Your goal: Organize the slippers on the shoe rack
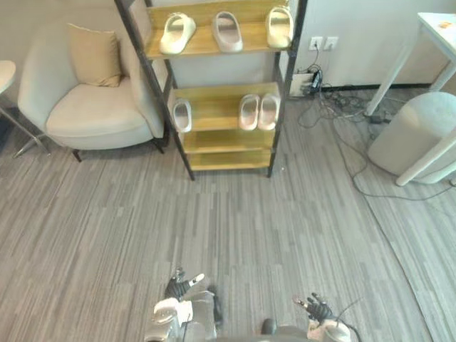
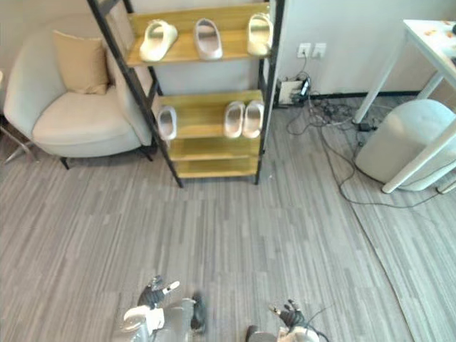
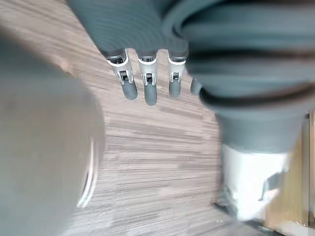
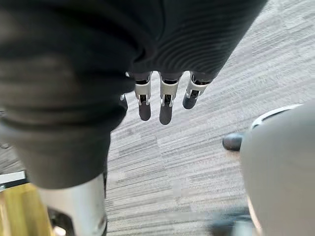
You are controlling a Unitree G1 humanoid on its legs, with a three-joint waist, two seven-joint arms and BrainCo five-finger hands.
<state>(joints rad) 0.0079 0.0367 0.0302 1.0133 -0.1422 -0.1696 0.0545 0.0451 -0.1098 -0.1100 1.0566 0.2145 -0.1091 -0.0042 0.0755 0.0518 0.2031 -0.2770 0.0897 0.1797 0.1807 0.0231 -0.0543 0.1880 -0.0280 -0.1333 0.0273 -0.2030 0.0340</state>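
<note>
While left hand [image 1: 179, 287] and right hand [image 1: 316, 308] hang empty, fingers straight, six slippers [image 1: 227, 31] on shoe rack [image 1: 214, 140], three per shelf.

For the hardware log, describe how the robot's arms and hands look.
The left arm and right arm are silver-grey. The left hand and right hand match: a dark ribbed cover wraps the wrist and the back of the hand, and slim silver fingers in a row end in rounded dark tips.
</note>
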